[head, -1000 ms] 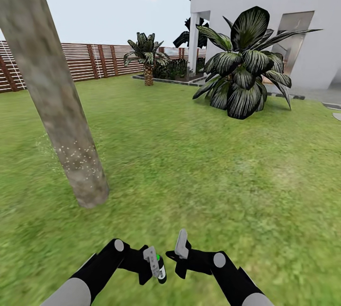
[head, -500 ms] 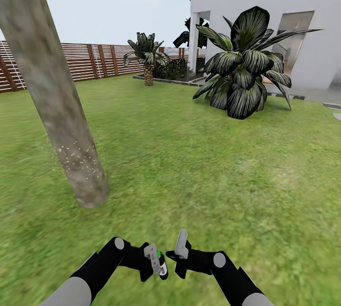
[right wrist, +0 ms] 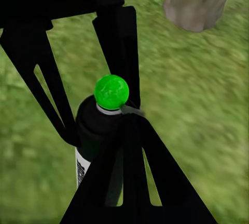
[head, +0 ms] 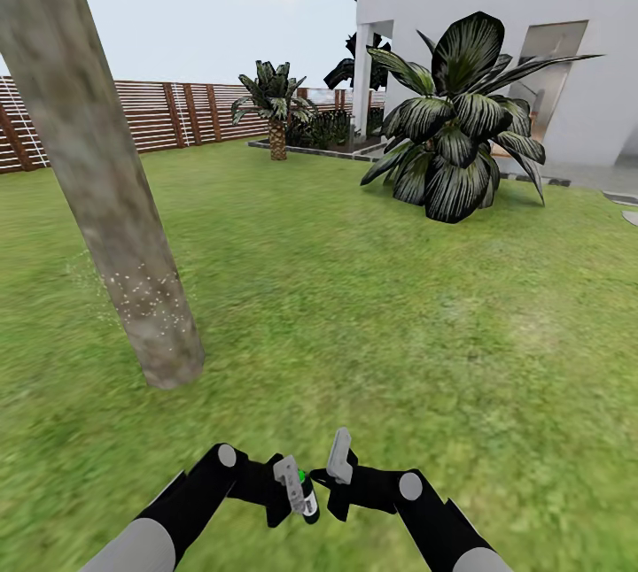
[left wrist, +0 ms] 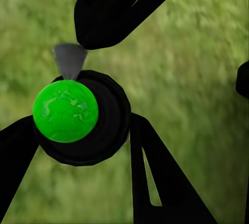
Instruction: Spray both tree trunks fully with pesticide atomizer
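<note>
A robot stands on a green lawn (head: 372,306) in a garden, seen from its head camera looking forward and down. At the bottom of the head view its two black arms bend inward so the grippers nearly meet.

The left gripper (head: 292,488) is clamped around the pesticide atomizer (head: 306,497), a small dark bottle held upright above the grass. Its top appears as a bright green ball (left wrist: 65,110). In the left wrist view the bottle (left wrist: 85,117) is seen from above, sitting between two black fingers (left wrist: 155,172), with a small grey nozzle (left wrist: 69,60) sticking out from its collar. In the right wrist view the bottle (right wrist: 96,130) shows a dark body, a white collar under the green ball, and a pale label lower down.

The right gripper (head: 337,475) sits just beside the bottle, with one pale grey finger (head: 339,455) pointing up. Whether it is released or clenched cannot be told, and whether it touches the bottle cannot be told either.

To the robot's left, a thick tree trunk (head: 106,191) of mottled grey-brown bark rises at a slant from the grass. Pale speckles dot its lower part. Its base (right wrist: 199,0) also shows in the right wrist view.

Farther off stand a large dark broad-leaved plant (head: 456,125), a small palm (head: 276,107), a slatted reddish-brown wooden fence (head: 177,116) and a white house (head: 496,14).
</note>
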Controlling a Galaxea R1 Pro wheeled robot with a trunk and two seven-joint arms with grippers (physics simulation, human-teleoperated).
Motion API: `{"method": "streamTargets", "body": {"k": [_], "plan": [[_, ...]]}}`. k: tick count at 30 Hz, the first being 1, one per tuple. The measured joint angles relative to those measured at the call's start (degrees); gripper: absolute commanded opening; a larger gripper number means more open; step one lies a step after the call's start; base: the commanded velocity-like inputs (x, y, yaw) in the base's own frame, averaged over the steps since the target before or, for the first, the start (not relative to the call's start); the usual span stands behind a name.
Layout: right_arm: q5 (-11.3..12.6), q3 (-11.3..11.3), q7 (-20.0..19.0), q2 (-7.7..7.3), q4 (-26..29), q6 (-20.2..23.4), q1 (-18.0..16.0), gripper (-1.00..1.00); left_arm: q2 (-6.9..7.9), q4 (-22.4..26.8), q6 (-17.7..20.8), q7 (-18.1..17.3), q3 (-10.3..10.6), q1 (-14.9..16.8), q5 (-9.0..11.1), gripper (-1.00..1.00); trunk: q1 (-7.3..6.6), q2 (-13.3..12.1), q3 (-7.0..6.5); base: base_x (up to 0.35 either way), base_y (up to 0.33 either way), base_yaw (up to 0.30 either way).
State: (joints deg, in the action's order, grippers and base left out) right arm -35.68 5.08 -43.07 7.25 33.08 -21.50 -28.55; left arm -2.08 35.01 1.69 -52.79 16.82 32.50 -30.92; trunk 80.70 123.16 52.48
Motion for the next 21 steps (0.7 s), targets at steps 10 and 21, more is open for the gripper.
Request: {"method": "streamTargets", "body": {"k": [10, 21], "plan": [[-0.02, 0.0, 0.0, -0.01, 0.0, 0.0, 0.0, -1.0, -0.63, -0.04, -0.02, -0.07, 0.0, 0.0, -0.06, -1.0, 0.0, 0.0, 0.0, 0.0, 0.0, 0.0], [-0.07, 0.01, 0.01, -0.06, 0.0, 0.0, 0.0, -1.0, 6.02, -0.93, -0.32, 0.26, -0.35, -0.46, -0.88, -1.0, 0.0, 0.0, 0.0, 0.0, 0.0, 0.0]]}}
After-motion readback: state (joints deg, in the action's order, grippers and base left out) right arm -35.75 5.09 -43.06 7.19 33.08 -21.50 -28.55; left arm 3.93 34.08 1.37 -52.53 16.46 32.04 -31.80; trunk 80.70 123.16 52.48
